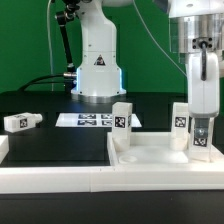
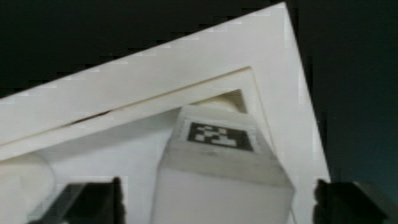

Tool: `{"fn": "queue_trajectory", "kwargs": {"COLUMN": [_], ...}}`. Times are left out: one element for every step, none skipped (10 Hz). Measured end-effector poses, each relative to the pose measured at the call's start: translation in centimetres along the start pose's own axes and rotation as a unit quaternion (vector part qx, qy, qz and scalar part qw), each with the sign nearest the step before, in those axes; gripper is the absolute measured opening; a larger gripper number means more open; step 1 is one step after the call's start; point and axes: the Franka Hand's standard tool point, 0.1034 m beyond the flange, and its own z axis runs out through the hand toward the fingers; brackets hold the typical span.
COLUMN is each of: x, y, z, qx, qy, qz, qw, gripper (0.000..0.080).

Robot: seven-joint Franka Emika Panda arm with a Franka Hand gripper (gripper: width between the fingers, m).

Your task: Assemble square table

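One broad white square slab (image 1: 150,152) lies flat low on the exterior view's right. It sits just behind the long white rail (image 1: 50,178) that edges the black tabletop (image 1: 60,148). Its surface is plain, matte plastic.

Three short white legs stand upright on the slab, each with a black-and-white tag. The nearest leg (image 1: 203,140) is at the slab's edge on the exterior view's right, and my hand (image 2: 217,203) hangs straight down over it. In the wrist view my two dark fingertips (image 2: 93,200) sit on either side of that leg. A sliver of gap shows on each side, so my hand is spread open around the leg, not clamped on it. The leg's tag (image 2: 219,135) faces the wrist camera, and a pointed corner of the slab runs out beyond it.

A second leg (image 1: 181,118) stands just behind the first. A third leg (image 1: 122,120) stands at the slab's far corner on the exterior view's left. I cannot tell whether any of the three is fastened.

Behind the slab, the marker board (image 1: 88,119) lies flat on the tabletop. The fourth leg (image 1: 20,121) lies on its side well away from the slab, toward the exterior view's left.

Farther back stands my white base (image 1: 98,65), with dark cables (image 1: 40,80) trailing beside it. Behind that is a green backdrop.
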Motion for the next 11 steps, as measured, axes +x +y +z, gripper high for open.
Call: {"fn": "queue_trajectory", "kwargs": {"x": [0.09,0.13,0.22,0.24,0.27,0.29,0.30,0.33,0.23,-0.17,-0.47], "y": [0.07,0.23,0.32,0.26,0.26,0.26,0.26,0.26,0.46,0.71,0.85], "z": [0.00,0.06,0.08,0.09,0.10,0.12,0.14,0.14,0.23,0.36,0.37], "qx": [-0.003,-0.007,-0.010,-0.009,-0.010,-0.010,-0.010,-0.011,-0.014,-0.014,-0.016], "qy": [0.001,0.003,0.007,0.007,0.006,0.006,0.006,0.006,0.014,0.017,0.021], "qz": [-0.031,-0.064,-0.122,-0.155,-0.197,-0.234,-0.251,-0.292,-0.341,-0.382,-0.422], "qw": [0.999,0.998,0.992,0.988,0.980,0.972,0.968,0.956,0.940,0.924,0.906], "gripper": [0.0616,0.0616,0.0643,0.0648,0.0648,0.0649,0.0649,0.0649,0.0649,0.0649,0.0649]}}
